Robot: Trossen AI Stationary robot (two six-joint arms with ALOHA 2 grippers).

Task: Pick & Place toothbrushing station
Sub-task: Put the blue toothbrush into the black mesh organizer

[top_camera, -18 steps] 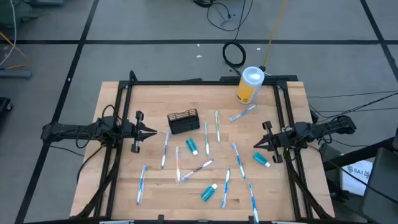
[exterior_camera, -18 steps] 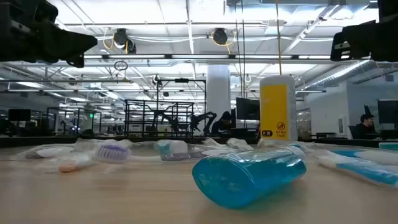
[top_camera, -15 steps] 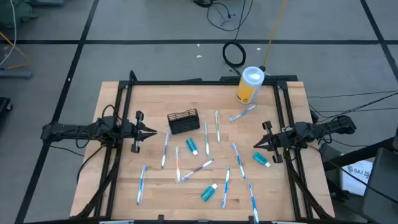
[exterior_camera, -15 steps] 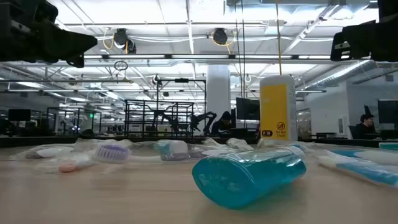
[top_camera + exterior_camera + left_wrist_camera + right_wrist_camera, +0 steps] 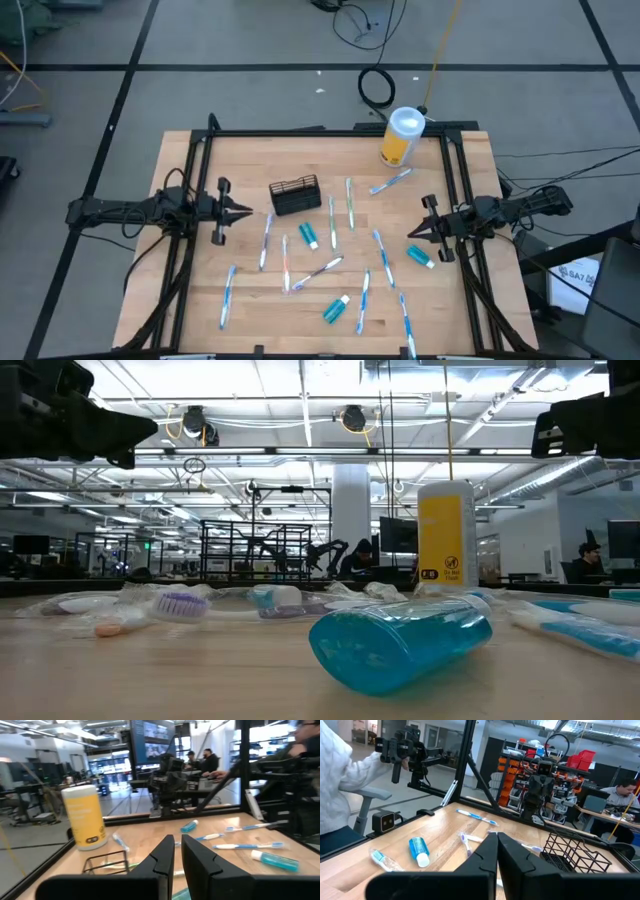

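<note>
The black wire-mesh caddy (image 5: 295, 195) stands on the table left of centre; it also shows in the right wrist view (image 5: 575, 852) and the left wrist view (image 5: 107, 863). Several white-and-blue toothbrushes (image 5: 350, 200) and teal toothpaste tubes (image 5: 336, 309) lie scattered flat on the wood. My left gripper (image 5: 247, 212) hovers slightly open just left of the caddy, pointing right. My right gripper (image 5: 410, 236) hovers shut at the right, pointing left, beside a teal tube (image 5: 421, 257). Both hold nothing.
A yellow canister with a white lid (image 5: 402, 137) stands at the table's far edge, right of centre. A black frame (image 5: 330, 131) borders the table. A teal tube (image 5: 400, 642) lies close to the low camera. A person in a white sleeve (image 5: 340, 765) sits beyond the table.
</note>
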